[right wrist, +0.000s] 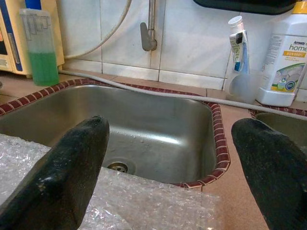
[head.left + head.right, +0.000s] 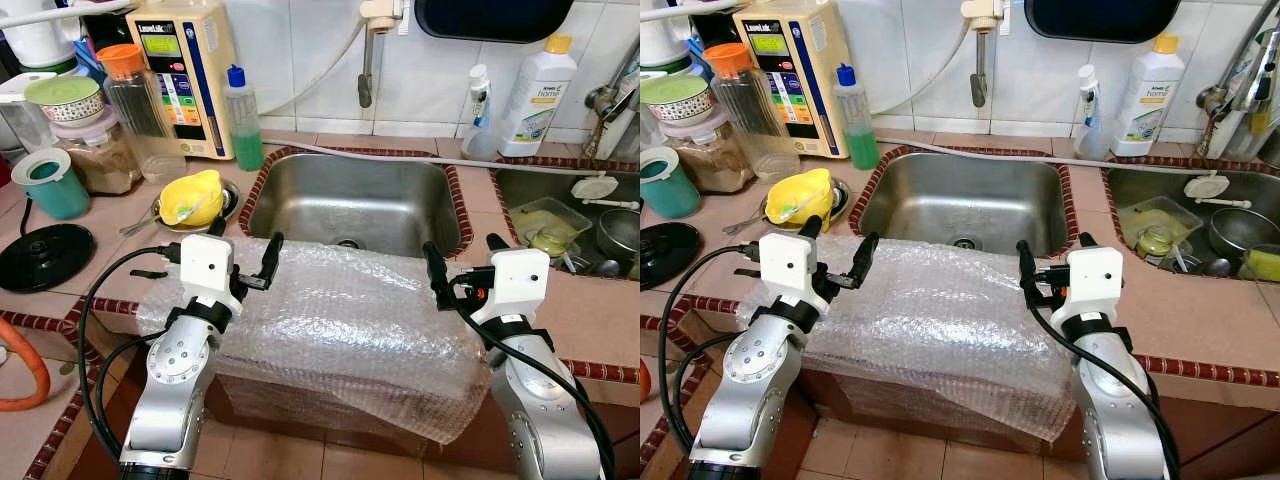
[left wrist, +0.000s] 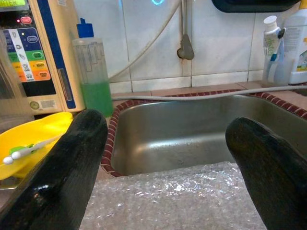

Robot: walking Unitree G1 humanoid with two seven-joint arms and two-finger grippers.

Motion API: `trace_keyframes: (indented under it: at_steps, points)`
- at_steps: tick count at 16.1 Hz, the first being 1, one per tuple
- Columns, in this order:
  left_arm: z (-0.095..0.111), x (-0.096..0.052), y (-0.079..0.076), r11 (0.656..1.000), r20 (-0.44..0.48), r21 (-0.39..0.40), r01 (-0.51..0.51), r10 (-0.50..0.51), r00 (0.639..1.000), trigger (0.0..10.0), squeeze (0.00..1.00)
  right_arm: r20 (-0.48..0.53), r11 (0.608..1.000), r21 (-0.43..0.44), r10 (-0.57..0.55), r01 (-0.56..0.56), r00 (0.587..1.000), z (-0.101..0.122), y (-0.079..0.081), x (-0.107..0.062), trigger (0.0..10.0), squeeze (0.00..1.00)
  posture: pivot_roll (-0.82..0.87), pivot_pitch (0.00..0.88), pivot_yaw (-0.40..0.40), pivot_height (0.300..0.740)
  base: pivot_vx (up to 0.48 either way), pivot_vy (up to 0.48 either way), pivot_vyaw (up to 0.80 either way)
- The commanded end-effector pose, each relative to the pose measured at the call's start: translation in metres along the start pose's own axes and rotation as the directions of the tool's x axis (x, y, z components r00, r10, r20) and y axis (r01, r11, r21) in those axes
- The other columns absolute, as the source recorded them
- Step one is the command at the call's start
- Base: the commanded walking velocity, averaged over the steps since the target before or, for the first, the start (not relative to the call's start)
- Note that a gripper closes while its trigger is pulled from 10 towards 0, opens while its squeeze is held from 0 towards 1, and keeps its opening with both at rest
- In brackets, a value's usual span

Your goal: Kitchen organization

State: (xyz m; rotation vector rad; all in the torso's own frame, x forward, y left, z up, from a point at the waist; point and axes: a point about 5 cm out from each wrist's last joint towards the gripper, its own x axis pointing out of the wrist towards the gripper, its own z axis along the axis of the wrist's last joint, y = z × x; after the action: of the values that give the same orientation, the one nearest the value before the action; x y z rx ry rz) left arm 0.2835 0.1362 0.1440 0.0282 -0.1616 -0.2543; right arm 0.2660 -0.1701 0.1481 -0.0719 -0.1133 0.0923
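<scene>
Holding my left gripper (image 2: 243, 253) and right gripper (image 2: 466, 262) over the wrap (image 2: 340, 320), I have both sets of jaws spread wide and gripping nothing; the wrist views show each pair of fingers apart with the sink (image 1: 144, 129) visible between them. The wrap, a sheet of bubble film, lies draped over the counter edge in front of the sink, its far edge just at the sink's near rim and its near part hanging down past the counter front. Its long axis runs left to right across my front, parallel to the counter edge, with one gripper near each end. Risk one: the overhanging part looks heavy enough that a pinch at one end alone could let the sheet slide off toward the floor; both ends should probably be taken together. Risk two: the film is thin and slick, so a shallow pinch may slip or catch only a fold. Risk three: lifting toward the left could drag the sheet against the yellow bowl (image 2: 192, 197) and the spoon resting in it.
</scene>
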Motion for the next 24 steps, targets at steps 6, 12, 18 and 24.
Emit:
trace_keyframes:
  at_steps: [6, 12, 18, 24]
  points:
    - [0.022, 0.061, 0.005, 0.982, -0.093, -0.163, -0.096, 0.081, 0.992, 10.0, 0.0, -0.034, 0.983, 0.186, 0.008, -0.001, 0.999, 0.01, 0.022, 0.057, 10.0, 0.0, 0.06, 0.0, 0.042, 0.74, 0.0, 0.0, 0.0]
    - [0.03, 0.069, -0.003, 0.976, -0.067, -0.21, -0.051, 0.038, 0.997, 10.0, 0.0, 0.03, 0.988, 0.153, -0.022, 0.017, 0.999, 0.024, 0.011, 0.06, 10.0, 0.0, 0.03, 0.0, 0.054, 0.74, 0.0, 0.0, 0.0]
    - [0.027, 0.048, 0.003, 0.989, -0.035, -0.139, -0.046, 0.042, 0.998, 10.0, 0.0, -0.049, 0.97, 0.241, 0.032, -0.019, 0.998, 0.007, 0.015, 0.045, 10.0, 0.0, 0.03, 0.0, 0.056, 0.74, 0.0, 0.0, 0.0]
    - [0.018, 0.03, 0.008, 0.989, -0.062, -0.127, -0.07, 0.063, 0.996, 10.0, 0.0, -0.082, 0.979, 0.202, 0.024, -0.007, 0.996, -0.001, 0.004, 0.032, 10.0, 0.0, 0.04, 0.0, 0.053, 0.74, 0.0, 0.0, 0.0]
